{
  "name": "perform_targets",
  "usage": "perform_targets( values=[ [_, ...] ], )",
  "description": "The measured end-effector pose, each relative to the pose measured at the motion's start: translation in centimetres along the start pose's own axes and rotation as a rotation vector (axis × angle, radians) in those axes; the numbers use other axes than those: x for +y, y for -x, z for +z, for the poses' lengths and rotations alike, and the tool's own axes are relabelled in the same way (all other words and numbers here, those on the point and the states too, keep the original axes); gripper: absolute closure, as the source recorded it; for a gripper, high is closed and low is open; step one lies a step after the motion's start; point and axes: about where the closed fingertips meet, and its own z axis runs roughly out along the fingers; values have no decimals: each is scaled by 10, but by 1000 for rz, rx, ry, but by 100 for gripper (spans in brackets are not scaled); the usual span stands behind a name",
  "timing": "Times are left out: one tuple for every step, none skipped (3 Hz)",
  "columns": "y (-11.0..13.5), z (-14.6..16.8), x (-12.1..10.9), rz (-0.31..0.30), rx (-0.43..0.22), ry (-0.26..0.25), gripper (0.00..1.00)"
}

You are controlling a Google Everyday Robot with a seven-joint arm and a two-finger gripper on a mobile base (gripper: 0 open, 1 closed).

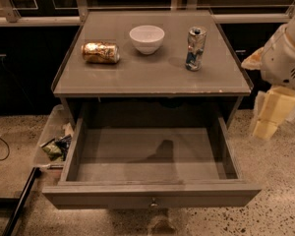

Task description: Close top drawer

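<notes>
The top drawer [152, 193] of the grey-brown cabinet is pulled far out toward me and its inside is bare. Its flat front faces me, with a small round metal knob [153, 201] at the centre. The lower drawer fronts are hidden beneath it. My gripper [269, 114] hangs from the white arm [285, 58] at the right edge of the view. It is beside the cabinet's right side, above the floor and apart from the drawer. It holds nothing that I can see.
On the cabinet top [152, 77] a gold can [100, 52] lies on its side, a white bowl [146, 38] stands in the middle and a dented can [195, 48] stands upright. A clear bin of wrappers [54, 144] sits on the floor at left, with a dark bar [19, 205] in front of it.
</notes>
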Motion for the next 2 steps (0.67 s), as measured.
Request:
perform_targets(
  values=[
    [-20, 55, 15, 7, -60, 81, 0],
    [-50, 110, 37, 23, -103, 140, 16]
  ],
)
